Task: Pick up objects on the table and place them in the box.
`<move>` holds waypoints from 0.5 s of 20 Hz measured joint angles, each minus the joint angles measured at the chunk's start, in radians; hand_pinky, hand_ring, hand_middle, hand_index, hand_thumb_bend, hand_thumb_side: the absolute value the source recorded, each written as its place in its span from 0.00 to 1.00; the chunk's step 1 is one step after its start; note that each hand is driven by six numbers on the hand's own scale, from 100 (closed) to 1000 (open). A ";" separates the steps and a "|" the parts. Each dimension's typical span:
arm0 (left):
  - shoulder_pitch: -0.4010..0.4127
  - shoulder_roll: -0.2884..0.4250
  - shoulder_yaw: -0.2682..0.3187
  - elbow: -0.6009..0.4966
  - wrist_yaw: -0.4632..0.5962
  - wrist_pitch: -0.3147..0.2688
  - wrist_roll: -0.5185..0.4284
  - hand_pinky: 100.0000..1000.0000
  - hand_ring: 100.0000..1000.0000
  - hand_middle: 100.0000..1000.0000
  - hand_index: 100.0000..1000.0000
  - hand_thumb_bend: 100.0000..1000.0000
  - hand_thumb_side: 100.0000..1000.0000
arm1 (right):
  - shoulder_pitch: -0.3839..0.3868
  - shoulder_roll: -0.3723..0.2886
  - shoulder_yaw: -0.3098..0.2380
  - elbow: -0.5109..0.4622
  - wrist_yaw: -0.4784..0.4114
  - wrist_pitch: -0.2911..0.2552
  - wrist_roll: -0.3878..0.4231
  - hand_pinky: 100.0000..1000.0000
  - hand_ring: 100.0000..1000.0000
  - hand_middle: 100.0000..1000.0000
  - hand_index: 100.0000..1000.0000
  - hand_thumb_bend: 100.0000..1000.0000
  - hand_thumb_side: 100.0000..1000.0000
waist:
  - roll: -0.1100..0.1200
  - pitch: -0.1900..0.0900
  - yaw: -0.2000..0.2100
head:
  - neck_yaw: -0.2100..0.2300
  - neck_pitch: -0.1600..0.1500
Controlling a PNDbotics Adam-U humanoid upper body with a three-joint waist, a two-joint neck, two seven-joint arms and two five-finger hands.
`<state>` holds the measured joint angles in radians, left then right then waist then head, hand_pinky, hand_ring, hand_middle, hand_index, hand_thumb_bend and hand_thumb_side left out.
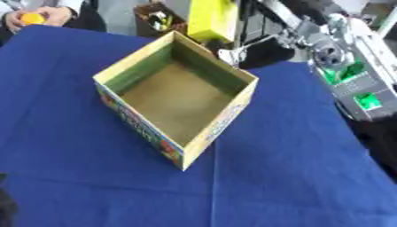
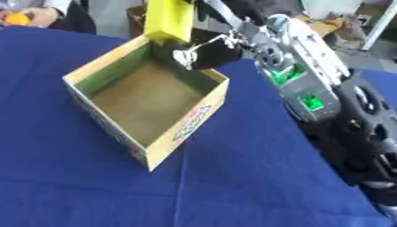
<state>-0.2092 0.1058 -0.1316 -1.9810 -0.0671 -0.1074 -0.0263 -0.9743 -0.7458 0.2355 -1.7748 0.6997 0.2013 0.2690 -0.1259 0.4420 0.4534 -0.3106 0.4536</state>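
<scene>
Left eye view: yellow object (image 1: 211,17) upright above box (image 1: 219,125).

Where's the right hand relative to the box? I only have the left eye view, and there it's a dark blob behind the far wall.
Observer: In the right eye view the right hand sits at the far corner of the box, overlapping the rim there.
Operator: Holding anything?
Observer: A yellow object stands upright just above the hand, with its lower end clear of the box's far wall. I cannot tell whether the hand holds it.
Operator: Is the rest of the arm away from the box?
Observer: Yes. The right eye view shows the black forearm, with round joints, low on the right over the blue cloth and apart from the box.
</scene>
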 measured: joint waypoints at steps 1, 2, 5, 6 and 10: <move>-0.003 0.000 0.000 0.000 0.000 -0.001 -0.001 0.15 0.33 0.34 0.62 0.00 1.00 | -0.023 0.019 0.008 0.023 0.014 0.007 -0.011 0.43 0.43 0.18 0.27 0.00 0.12 | -0.001 0.003 0.005 | -0.004 -0.005; -0.006 0.000 0.000 0.000 0.000 -0.002 -0.001 0.15 0.33 0.34 0.62 0.00 1.00 | -0.045 0.035 0.013 0.045 0.028 0.016 -0.022 0.43 0.43 0.18 0.27 0.00 0.12 | -0.001 0.006 0.013 | -0.009 -0.009; -0.013 -0.001 0.000 0.000 0.000 -0.005 -0.001 0.15 0.33 0.34 0.62 0.00 1.00 | -0.112 0.085 0.025 0.115 0.071 0.046 -0.055 0.42 0.43 0.18 0.27 0.00 0.13 | -0.008 0.018 0.033 | -0.021 -0.021; -0.013 -0.001 0.000 0.000 0.000 -0.006 0.000 0.15 0.33 0.34 0.62 0.00 1.00 | -0.134 0.104 0.029 0.138 0.084 0.056 -0.066 0.42 0.43 0.18 0.26 0.00 0.13 | -0.009 0.021 0.040 | -0.025 -0.025; -0.019 -0.002 0.000 0.000 -0.003 -0.008 0.001 0.15 0.33 0.34 0.62 0.00 1.00 | -0.215 0.179 0.048 0.230 0.141 0.091 -0.120 0.42 0.43 0.19 0.27 0.00 0.07 | -0.011 0.029 0.043 | -0.034 -0.034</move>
<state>-0.2287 0.1041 -0.1317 -1.9810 -0.0699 -0.1149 -0.0257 -1.1891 -0.5668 0.2839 -1.5445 0.8405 0.2925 0.1492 -0.1372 0.4710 0.4959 -0.3450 0.4195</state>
